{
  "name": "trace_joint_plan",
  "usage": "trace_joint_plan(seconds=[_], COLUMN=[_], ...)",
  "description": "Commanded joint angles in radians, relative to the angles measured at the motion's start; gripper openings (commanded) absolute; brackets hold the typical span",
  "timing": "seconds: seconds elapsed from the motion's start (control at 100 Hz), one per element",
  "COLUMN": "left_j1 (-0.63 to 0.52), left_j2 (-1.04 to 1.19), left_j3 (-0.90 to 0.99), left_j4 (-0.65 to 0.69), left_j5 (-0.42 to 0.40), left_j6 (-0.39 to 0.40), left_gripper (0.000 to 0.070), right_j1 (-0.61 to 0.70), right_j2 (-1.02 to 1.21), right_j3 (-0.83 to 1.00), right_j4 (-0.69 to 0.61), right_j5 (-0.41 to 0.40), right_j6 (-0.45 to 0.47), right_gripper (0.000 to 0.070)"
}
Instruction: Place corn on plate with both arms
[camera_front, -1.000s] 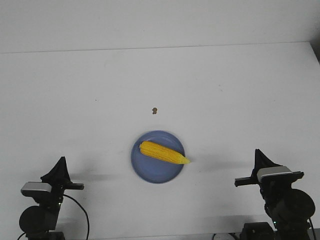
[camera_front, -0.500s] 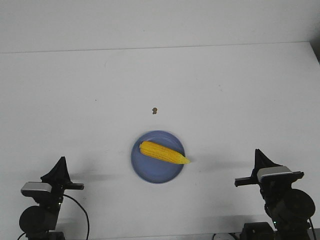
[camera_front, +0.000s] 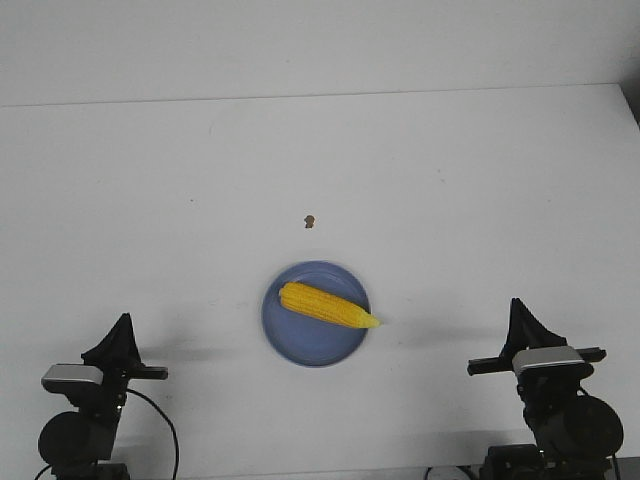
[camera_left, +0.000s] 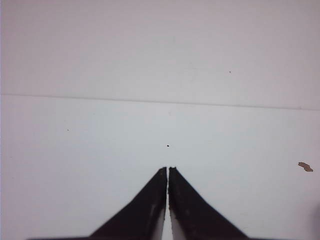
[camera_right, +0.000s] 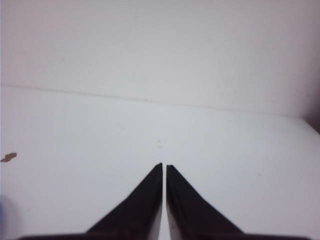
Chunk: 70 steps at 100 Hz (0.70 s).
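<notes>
- Front: I see the corn (camera_front: 328, 305) lying slantwise on the plate (camera_front: 313, 346), midway between my grippers, pointed tip toward the right gripper (camera_front: 519, 312).
- Left wrist: left gripper (camera_left: 167, 171) closed, empty, over bare worktop (camera_left: 90, 150).
- Right wrist: right gripper closed, holding nothing; corn outside this view.

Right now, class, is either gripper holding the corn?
No: the corn lies on the plate, both grippers shut and empty.

plain white table (camera_front: 450, 200) against a pale blank wall (camera_front: 320, 45)
</notes>
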Motion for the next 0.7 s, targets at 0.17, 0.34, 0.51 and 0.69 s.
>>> trace_joint_plan(seconds=[0.17, 0.34, 0.51, 0.69], left_j1=[0.001, 0.001, 0.001, 0.001], left_j2=[-0.001, -0.001, -0.001, -0.001], left_j3=[-0.019, -0.019, -0.019, -0.019], left_j4=[0.01, 0.007, 0.004, 0.003], left_j5=[-0.002, -0.002, -0.002, -0.002], left_j6=[-0.007, -0.007, -0.007, -0.007], left_gripper=[0.0013, 0.0013, 0.0013, 0.0013], right_j1=[0.001, 0.002, 0.002, 0.002], right_j2=[-0.079, -0.079, -0.079, -0.079], right_j3=[-0.172, -0.266, -0.336, -0.389], right_j4=[0.106, 0.253, 0.394, 0.478], right_j5=[0.003, -0.004, -0.005, -0.004], right_j6=[0.04, 0.074, 0.102, 0.117], right_gripper=[0.0019, 0.0019, 0.0019, 0.0019])
